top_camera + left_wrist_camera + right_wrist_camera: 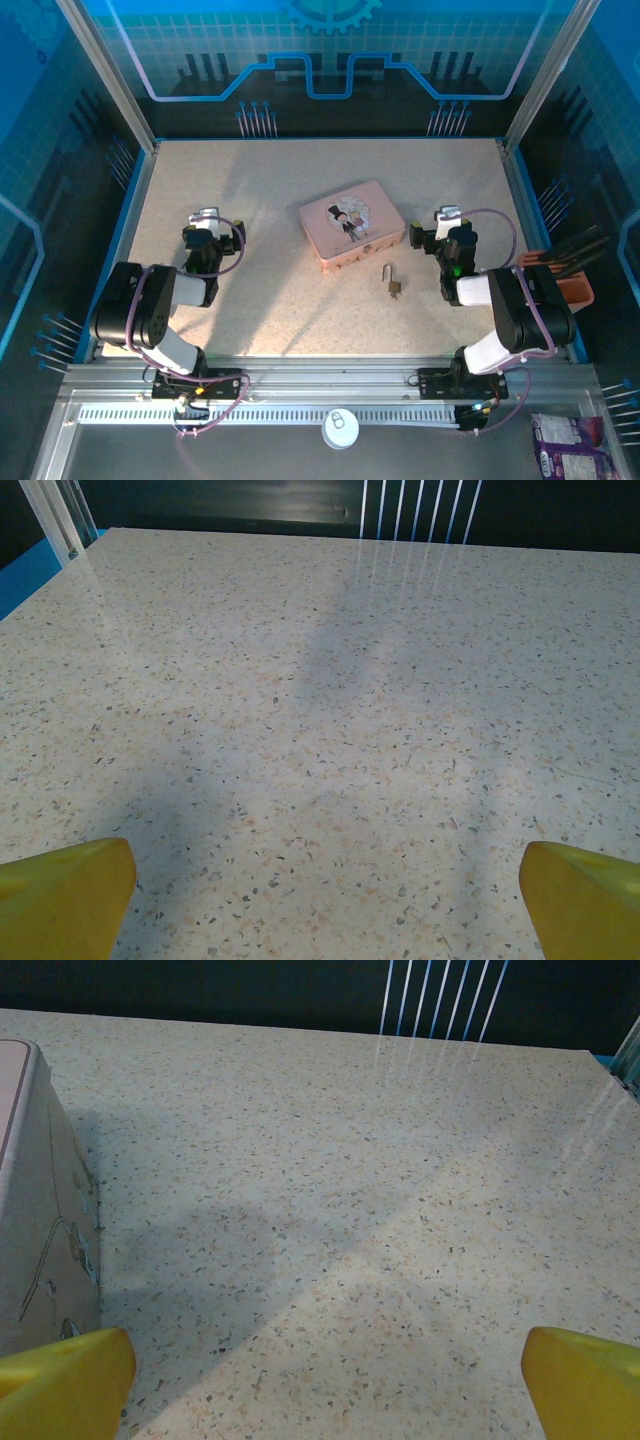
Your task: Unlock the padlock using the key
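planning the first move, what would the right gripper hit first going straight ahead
Probably nothing near: the right gripper faces bare table up to the far wall; the pink tin sits just left of its line.

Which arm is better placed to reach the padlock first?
Right, likely. The padlock lies close beside the open right pincer; the open left pincer is much farther off, beyond the pink tin.

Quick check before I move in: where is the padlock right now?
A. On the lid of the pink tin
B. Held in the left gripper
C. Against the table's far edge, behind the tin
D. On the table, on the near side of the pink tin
D: the top view shows the padlock lying on the bare table, just nearer the arm bases than the pink tin, off its near right corner.
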{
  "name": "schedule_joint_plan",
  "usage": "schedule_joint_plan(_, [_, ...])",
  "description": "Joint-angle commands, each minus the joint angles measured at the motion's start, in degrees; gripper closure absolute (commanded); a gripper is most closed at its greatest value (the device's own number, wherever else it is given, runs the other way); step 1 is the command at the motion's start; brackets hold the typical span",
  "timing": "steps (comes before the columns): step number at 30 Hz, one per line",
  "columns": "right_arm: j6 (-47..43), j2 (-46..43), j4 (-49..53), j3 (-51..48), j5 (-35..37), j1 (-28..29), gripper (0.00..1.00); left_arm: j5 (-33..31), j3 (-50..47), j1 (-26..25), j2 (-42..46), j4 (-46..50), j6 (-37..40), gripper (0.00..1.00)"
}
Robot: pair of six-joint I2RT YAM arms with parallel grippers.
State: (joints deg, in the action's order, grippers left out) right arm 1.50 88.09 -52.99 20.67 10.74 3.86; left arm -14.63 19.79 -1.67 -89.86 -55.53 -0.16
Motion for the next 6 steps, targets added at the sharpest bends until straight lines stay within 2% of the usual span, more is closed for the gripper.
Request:
schedule_joint_plan(1, [-0.5, 0.4, 0.0, 1.4, 1.1, 0.8, 0.00, 1.1, 1.0, -0.1, 0.6, 0.0, -1.1, 0.01])
schedule_joint_plan(6, [-0.6, 0.4, -0.8, 0.9, 1.4, 0.9, 0.00, 1.0, 1.0, -0.1, 0.7, 0.0, -1.0, 0.01])
